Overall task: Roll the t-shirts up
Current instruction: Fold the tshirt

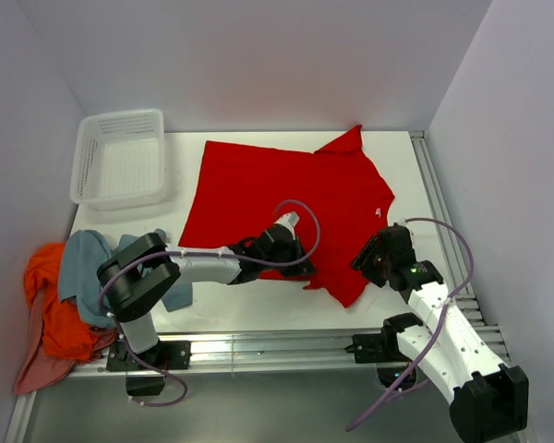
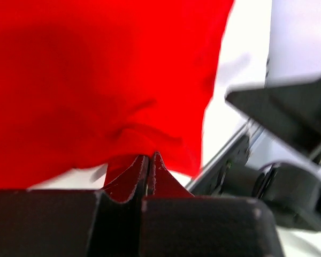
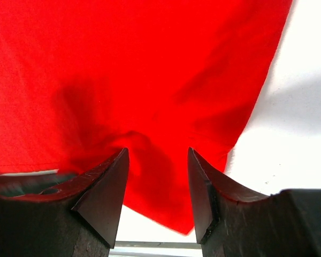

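**While the red shirt lies flat, both tools work its near edge**

Because rolling needs a smooth sheet, the red t-shirt (image 1: 258,194) is spread open across the middle of the worktop (image 1: 258,318). Its neck label (image 1: 378,212) points toward the right edge and its hem toward the left. One sleeve reaches the far edge; the near sleeve (image 1: 346,284) points at the near edge.

The left tool (image 2: 150,160) is clamped on a small pinch of red cloth at the shirt's near edge, and wrinkles fan out from the closed fingertips. That grip looks meant to lift or turn the edge, probably to fold it in or tidy it.

The right tool (image 3: 157,160) stands just beside the near sleeve with its jaws apart and red cloth lying between and beneath them. It grips nothing yet. I judge it is lined up to take its own hold, so that both tools move the edge evenly.

The task looks barely begun: no roll shows. The orange shirt (image 1: 51,277), the blue-grey shirt (image 1: 83,263) and a pinkish shirt (image 1: 35,369) are heaped at the near left corner, well apart from the work. The white basket (image 1: 81,166) sits at the far left corner, just beside the hem.
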Robot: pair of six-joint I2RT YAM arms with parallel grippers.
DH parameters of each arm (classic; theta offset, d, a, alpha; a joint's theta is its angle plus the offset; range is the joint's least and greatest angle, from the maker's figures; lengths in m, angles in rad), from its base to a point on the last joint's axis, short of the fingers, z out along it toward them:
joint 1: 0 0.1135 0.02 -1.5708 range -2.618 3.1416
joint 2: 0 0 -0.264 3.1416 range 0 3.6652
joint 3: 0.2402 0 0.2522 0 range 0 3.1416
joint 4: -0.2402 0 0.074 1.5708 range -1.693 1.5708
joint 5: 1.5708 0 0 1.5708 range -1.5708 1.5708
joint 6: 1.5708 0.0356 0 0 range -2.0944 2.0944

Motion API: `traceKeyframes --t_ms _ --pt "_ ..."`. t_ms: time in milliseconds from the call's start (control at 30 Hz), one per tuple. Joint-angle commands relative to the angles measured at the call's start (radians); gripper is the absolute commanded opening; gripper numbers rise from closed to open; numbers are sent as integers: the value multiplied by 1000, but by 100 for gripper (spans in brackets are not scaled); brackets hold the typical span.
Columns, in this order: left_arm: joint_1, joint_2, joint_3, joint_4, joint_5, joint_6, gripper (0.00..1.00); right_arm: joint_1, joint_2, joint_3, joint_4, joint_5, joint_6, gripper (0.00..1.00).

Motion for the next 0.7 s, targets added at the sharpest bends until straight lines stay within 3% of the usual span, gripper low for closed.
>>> traceKeyframes --t_ms 0,433,667 --pt "59 34 33 62 80 -33 0 5 3 -8 31 -5 -14 55" --pt "168 151 68 160 167 -122 0 5 -7 -38 99 -143 -83 56" --pt "193 232 88 198 181 -145 0 6 -125 -74 146 -232 -123 56"
